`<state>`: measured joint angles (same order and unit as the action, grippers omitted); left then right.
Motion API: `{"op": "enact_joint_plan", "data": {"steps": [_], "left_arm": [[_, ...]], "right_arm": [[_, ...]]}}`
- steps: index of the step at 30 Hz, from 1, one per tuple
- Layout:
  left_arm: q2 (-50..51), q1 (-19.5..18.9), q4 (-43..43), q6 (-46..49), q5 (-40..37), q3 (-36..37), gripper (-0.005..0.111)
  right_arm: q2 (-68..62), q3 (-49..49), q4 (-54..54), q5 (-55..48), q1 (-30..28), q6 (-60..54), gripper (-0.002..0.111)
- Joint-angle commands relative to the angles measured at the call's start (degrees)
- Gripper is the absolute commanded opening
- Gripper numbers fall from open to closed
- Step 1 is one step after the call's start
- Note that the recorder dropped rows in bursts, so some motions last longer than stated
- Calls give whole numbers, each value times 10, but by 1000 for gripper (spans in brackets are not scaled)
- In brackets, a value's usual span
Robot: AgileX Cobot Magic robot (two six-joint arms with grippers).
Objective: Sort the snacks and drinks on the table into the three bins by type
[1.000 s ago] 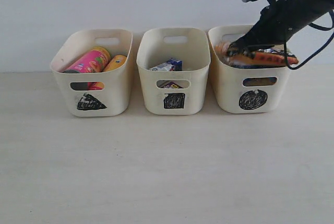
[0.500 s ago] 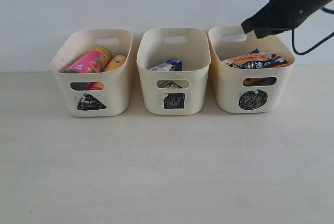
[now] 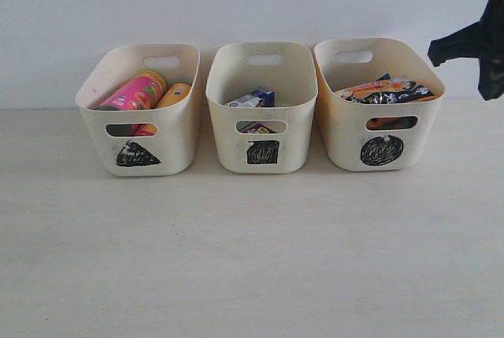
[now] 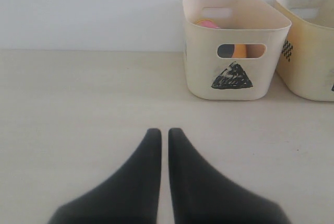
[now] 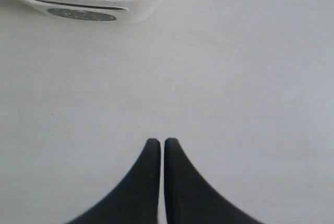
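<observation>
Three cream bins stand in a row at the back. The triangle bin (image 3: 142, 109) holds the pink tube (image 3: 134, 92) and the yellow tube (image 3: 174, 94). Both cartons lie in the square bin (image 3: 262, 109), the white-and-blue one (image 3: 252, 99) on top and the dark purple one (image 3: 257, 128) seen through the handle. The circle bin (image 3: 380, 117) holds the orange-and-black packet (image 3: 378, 86) and the blue-and-black packet (image 3: 394, 95). My right gripper (image 5: 157, 141) is shut and empty; its arm (image 3: 480, 39) hangs right of the circle bin. My left gripper (image 4: 160, 131) is shut and empty, well short of the triangle bin (image 4: 235, 46).
A pale wall rises right behind the bins. The light wooden tabletop (image 3: 252, 251) spreads in front of them. The circle bin's rim (image 5: 94, 4) shows at the edge of the right wrist view.
My right arm has lifted out of the circle bin and swung away to the right, leaving the orange-and-black packet lying in the bin. The left gripper's earlier state is not shown.
</observation>
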<state>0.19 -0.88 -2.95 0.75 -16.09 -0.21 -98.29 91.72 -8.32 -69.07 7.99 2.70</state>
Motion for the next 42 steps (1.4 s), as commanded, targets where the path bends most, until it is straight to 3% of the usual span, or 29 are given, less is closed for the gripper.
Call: {"op": "enact_joint_plan", "data": {"steps": [1,11,16,24,32,42], "left_arm": [[-2,-2,0,3,2,2,4],[-2,-2,0,3,2,2,4],[-2,-2,0,3,2,2,4],[-2,-2,0,3,2,2,4],[-2,-2,0,3,2,2,4],[-2,-2,0,3,2,2,4]], "right_arm": [[61,-41,-7,-9,-1,58,0],[344,-327,2,224,-1,58,0],[492,-431,4,286,-1,63,0],[601,-471,18,269,-1,70,0],[609,-480,18,281,-1,20,0],[736,-637,18,390,-20,9,0]]}}
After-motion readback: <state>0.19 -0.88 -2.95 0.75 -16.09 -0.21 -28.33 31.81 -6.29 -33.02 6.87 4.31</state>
